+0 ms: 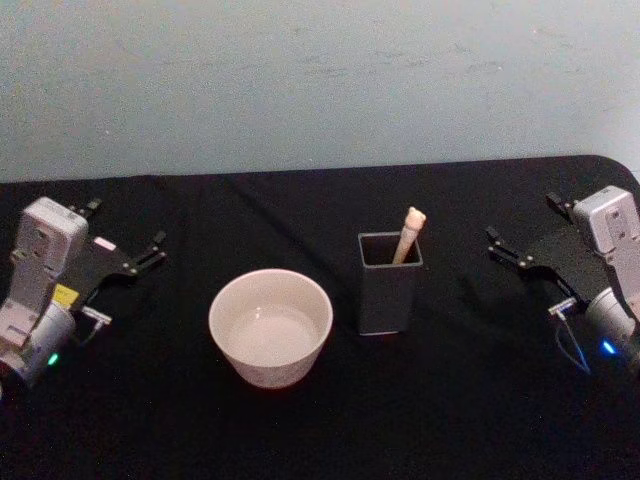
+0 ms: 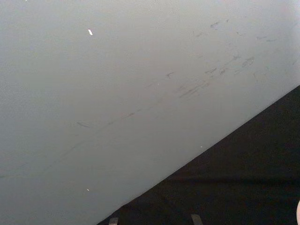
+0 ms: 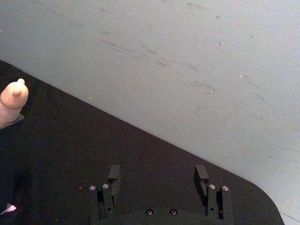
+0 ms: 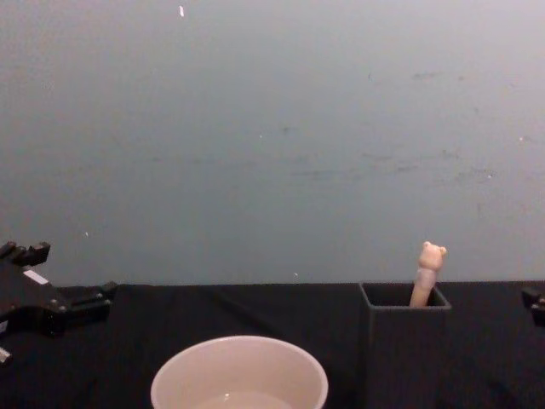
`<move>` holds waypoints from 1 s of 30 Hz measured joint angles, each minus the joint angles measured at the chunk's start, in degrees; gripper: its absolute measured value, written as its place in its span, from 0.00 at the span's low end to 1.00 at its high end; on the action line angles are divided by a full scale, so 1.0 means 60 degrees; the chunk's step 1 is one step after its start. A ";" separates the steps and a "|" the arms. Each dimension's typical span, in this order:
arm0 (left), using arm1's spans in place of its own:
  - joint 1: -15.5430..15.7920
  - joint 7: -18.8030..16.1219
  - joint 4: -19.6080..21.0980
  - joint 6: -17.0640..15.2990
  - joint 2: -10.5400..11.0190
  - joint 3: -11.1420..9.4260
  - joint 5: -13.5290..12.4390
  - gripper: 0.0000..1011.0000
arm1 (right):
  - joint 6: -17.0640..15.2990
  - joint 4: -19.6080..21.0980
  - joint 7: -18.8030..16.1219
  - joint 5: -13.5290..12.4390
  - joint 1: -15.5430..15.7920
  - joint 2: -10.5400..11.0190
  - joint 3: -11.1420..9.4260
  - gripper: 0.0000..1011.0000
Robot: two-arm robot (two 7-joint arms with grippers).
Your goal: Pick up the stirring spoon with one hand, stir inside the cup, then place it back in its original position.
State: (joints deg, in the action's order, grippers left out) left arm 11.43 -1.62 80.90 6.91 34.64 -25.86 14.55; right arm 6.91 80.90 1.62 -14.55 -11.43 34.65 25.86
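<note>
Idly spread left pincer (image 1: 128, 222), right pincer (image 1: 522, 216) flank beige stirring spoon (image 1: 408, 232) in square holder (image 1: 388, 300)

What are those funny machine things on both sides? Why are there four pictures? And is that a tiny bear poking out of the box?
Those are a robot's two arms. Each one ends in a gripper, a claw for grabbing things. The left gripper and the right gripper are both open, out at the sides of the table, holding nothing. The four pictures come from four cameras: one on the robot's head looking down, one on its chest looking across the table, and one on each wrist. On the black table stand a round cream cup and, to its right, a dark square holder. Yes, the bear is the top of a stirring spoon standing in the holder. Its scooping end is hidden inside.
</note>
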 joint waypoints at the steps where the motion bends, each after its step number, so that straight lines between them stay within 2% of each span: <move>1: 0.0000 0.0000 0.0000 0.0000 0.0000 0.0000 0.0000 0.99 | 0.0000 0.0000 0.0000 0.0000 0.0000 0.0000 0.0000 0.99; 30: 0.0000 0.0000 0.0000 0.0000 0.0000 0.0000 0.0000 0.99 | 0.0000 0.0000 0.0000 0.0000 0.0000 -0.0001 0.0000 0.99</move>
State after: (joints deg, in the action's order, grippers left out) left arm 11.43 -1.62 80.90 6.91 34.65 -25.86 14.55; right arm 6.91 80.90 1.62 -14.55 -11.43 34.64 25.86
